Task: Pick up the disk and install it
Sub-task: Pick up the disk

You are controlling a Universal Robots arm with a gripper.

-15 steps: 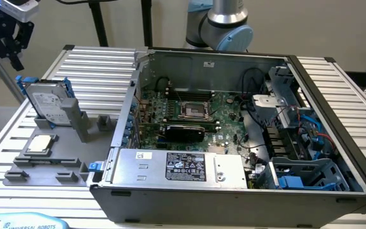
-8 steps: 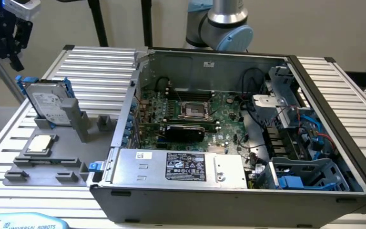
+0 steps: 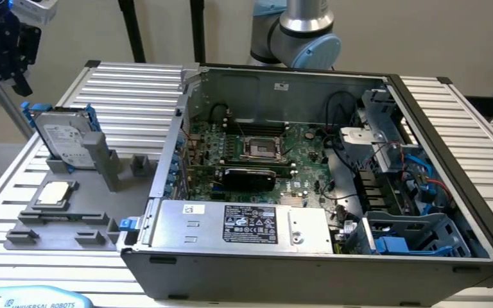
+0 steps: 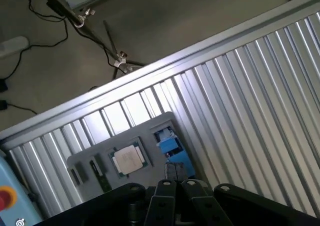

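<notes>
The disk (image 3: pixel 61 136), silver with a white label and blue rails, stands upright in a slot of the grey holder (image 3: pixel 101 168) on the slatted table, at the exterior view's left. My black gripper (image 3: pixel 5 63) hangs in the air above and slightly behind it, well clear of it. In the wrist view the fingers (image 4: pixel 165 198) are pressed together, shut on nothing. Beyond them in that view, the disk's blue rails (image 4: pixel 171 147) show end-on.
A small silver CPU chip (image 3: pixel 53 193) (image 4: pixel 128 159) lies on the holder's flat part. The open computer case (image 3: pixel 452 192) takes up the exterior view's right, with a motherboard (image 3: pixel 259 151), a silver power supply (image 3: pixel 246 224) and a blue drive cage (image 3: pixel 409 239). A teach pendant (image 3: pixel 24 298) lies at the front edge.
</notes>
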